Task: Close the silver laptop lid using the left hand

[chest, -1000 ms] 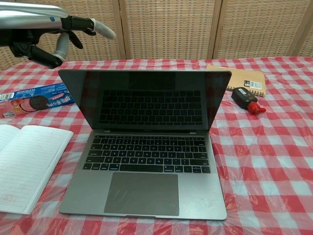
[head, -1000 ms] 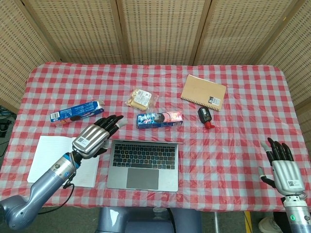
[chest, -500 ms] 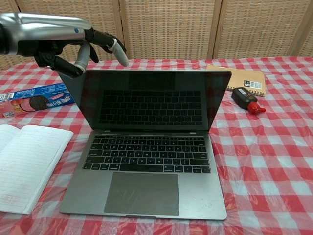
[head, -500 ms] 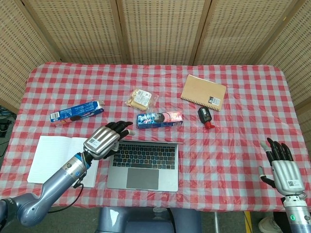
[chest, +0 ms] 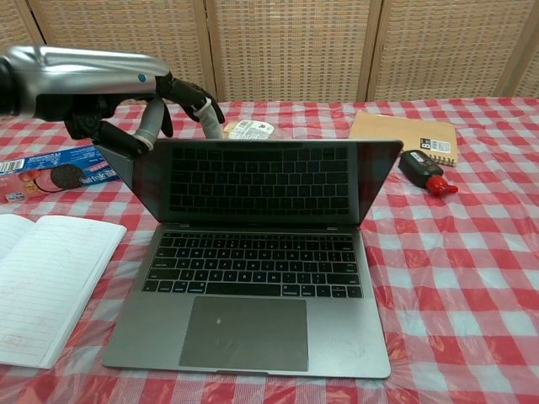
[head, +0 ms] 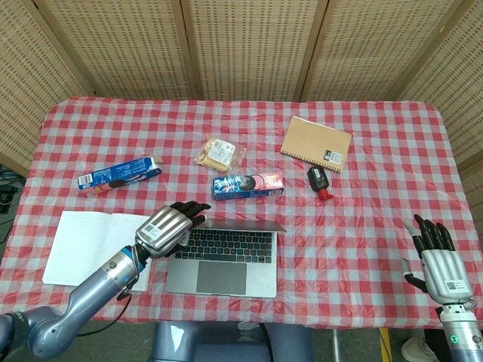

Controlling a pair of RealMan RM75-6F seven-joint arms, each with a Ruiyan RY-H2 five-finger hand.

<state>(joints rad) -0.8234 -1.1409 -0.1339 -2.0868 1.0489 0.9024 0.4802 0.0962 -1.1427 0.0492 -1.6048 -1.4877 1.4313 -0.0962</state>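
The silver laptop [head: 223, 258] [chest: 253, 295] sits near the table's front edge, its lid [chest: 265, 181] tilted forward over the keyboard and still partly up. My left hand [head: 167, 228] [chest: 139, 101] is at the lid's top left corner, fingers spread and reaching over the lid's upper edge, touching it from behind. It holds nothing. My right hand [head: 438, 256] hovers open over the table's front right corner, far from the laptop, and shows only in the head view.
An open white notebook [head: 94, 247] lies left of the laptop. Behind the lid are a blue biscuit pack [head: 247, 185], a cracker packet [head: 217, 153], a long blue cookie box [head: 119, 174], a small black bottle with a red cap [head: 319, 182] and a tan spiral notebook [head: 317, 142].
My left hand moved right and back toward me onto the lid's top edge. The lid has tipped forward, lowering toward the keyboard. The right hand has not moved.
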